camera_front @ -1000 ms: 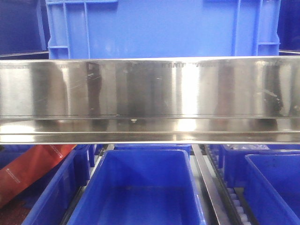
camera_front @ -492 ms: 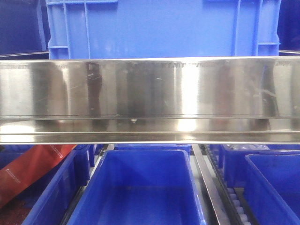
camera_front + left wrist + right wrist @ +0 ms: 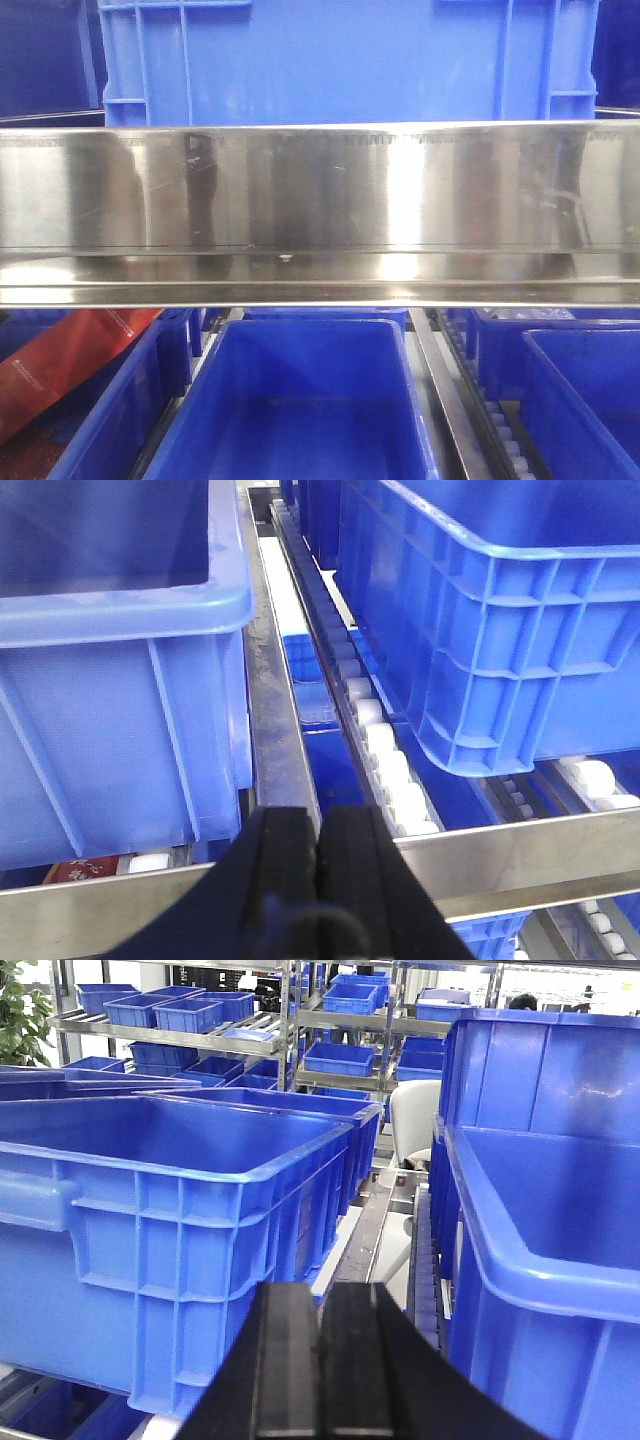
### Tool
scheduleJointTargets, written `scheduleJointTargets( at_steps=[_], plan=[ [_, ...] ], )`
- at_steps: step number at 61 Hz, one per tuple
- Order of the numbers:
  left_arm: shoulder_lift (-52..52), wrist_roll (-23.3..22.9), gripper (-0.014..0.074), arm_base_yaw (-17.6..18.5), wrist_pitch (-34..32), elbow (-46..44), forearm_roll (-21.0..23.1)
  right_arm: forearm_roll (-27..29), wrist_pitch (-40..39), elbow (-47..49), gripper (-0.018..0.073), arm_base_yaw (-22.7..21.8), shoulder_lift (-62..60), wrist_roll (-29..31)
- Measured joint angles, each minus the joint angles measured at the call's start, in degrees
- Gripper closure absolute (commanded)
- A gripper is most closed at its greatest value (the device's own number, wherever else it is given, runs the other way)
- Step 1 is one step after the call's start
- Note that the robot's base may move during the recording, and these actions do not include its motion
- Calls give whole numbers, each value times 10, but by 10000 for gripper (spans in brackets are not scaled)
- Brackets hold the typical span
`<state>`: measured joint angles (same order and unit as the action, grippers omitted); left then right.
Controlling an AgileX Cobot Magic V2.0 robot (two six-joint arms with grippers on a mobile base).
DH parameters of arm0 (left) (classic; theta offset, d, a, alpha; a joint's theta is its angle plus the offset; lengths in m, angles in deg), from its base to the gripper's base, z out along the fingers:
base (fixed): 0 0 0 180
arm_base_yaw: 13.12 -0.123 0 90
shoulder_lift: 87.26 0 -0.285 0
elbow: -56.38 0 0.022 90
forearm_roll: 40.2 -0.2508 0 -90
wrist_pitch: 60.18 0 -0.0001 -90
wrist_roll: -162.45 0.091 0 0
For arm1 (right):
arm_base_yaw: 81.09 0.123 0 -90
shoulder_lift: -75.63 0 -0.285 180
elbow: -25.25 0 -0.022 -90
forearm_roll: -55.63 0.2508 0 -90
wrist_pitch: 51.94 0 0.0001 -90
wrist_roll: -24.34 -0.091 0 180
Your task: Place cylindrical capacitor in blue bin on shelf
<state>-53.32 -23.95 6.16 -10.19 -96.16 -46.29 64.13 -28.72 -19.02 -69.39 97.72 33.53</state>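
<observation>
The cylindrical capacitor is not visible in any view. The shelf's shiny steel front rail (image 3: 320, 200) runs across the front view, with a blue bin (image 3: 300, 400) open below it and a larger blue crate (image 3: 340, 60) above. My left gripper (image 3: 319, 815) is shut with its black fingers pressed together and nothing showing between them. It hovers over a steel cross rail (image 3: 520, 850), between two blue bins (image 3: 110, 680) (image 3: 500, 630). My right gripper (image 3: 320, 1290) is also shut with nothing visible in it, pointing along the gap between a blue bin (image 3: 170, 1210) and another (image 3: 560, 1240).
White rollers (image 3: 385, 750) line the track between the bins in the left wrist view. A red bag (image 3: 60, 370) lies in the lower left bin. More steel racks with small blue bins (image 3: 200, 1030) stand far behind. A plant (image 3: 20, 1010) is at the far left.
A dark reflection near the right end of the shelf rail has shifted slightly. Nothing else in the front view has moved.
</observation>
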Motion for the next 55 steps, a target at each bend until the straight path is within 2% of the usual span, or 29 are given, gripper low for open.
scheduleJointTargets(
  at_steps=[26,32,38,45,55],
  plan=[
    [-4,0,708,-3,-7,1,-1,-1,0,0,719,0,0,0],
    [-25,0,708,-28,-36,16,-1,-1,0,0,719,0,0,0],
    [-63,14,708,-68,-84,55,12,-1,0,0,719,0,0,0],
    [-120,31,708,-117,-151,130,40,-1,0,0,719,0,0,0],
    [-205,34,708,-158,-211,245,61,-1,0,0,719,0,0,0]
  ],
)
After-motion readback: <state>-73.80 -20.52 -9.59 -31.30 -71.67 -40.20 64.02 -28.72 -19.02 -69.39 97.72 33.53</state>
